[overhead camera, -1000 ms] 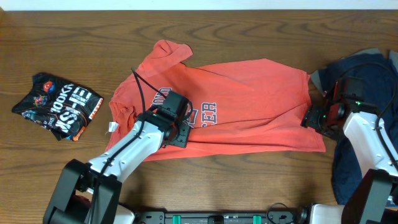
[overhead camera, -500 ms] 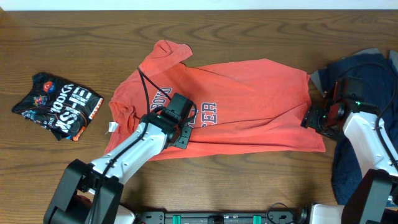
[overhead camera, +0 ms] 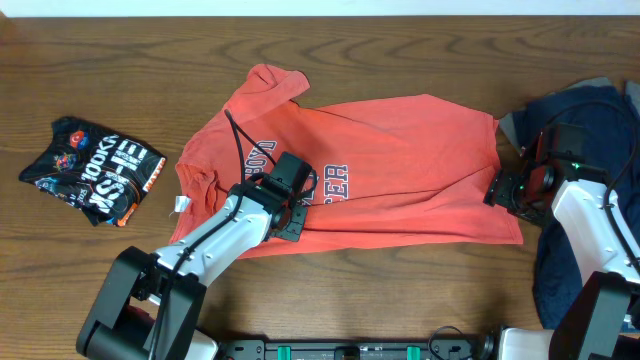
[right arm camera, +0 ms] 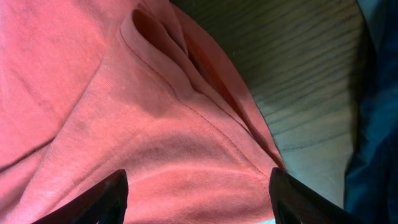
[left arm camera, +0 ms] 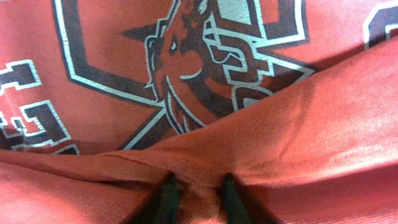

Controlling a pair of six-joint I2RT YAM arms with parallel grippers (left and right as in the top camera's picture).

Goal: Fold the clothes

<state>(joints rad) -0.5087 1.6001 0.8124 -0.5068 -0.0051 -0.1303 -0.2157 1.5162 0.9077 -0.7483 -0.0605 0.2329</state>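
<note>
The left hand (left arm camera: 199,190) is pinching a fold of the coral-red short-sleeved T-shirt (overhead camera: 400,150); the right hand (right arm camera: 199,196) is hovering spread over its hem and should grip before any lifting.

Red T-shirt (overhead camera: 400,160) chest lettering partly covered by left arm (overhead camera: 215,235) overhead, left gripper (left arm camera: 198,190) tips sunk in a shirt fold, navy garment (overhead camera: 552,270) cut off at right edge, right gripper (right arm camera: 198,196) fingers cropped at frame bottom, black garment (overhead camera: 95,170) print crumpled, only partly legible.
</note>
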